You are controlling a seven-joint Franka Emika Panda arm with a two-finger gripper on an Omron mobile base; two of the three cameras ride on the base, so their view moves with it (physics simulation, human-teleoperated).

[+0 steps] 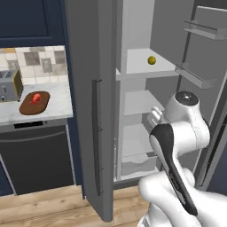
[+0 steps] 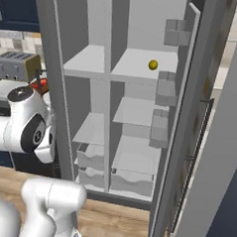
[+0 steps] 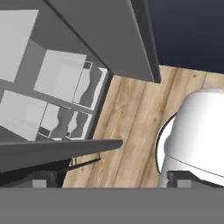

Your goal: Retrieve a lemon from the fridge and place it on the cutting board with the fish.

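Note:
The fridge [image 1: 88,111] stands with both doors swung wide. The small yellow lemon [image 1: 151,60] rests on its upper right shelf, and the lemon [image 2: 153,65] is alone there. On the counter to the left lies the oval brown cutting board [image 1: 34,104] with the red-orange fish [image 1: 36,98] on it. My arm is folded in front of the fridge's lower shelves, well below the lemon. In the hand view my gripper [image 3: 111,180] points down at the wooden floor and the fridge's bottom drawers [image 3: 65,83]. It is open with nothing between its fingers.
A toaster [image 1: 9,85] stands left of the board. A dark appliance front [image 1: 40,155] sits under the counter. The left fridge door [image 1: 95,133] juts out between the fridge interior and the counter. The right door carries racks [image 1: 199,31].

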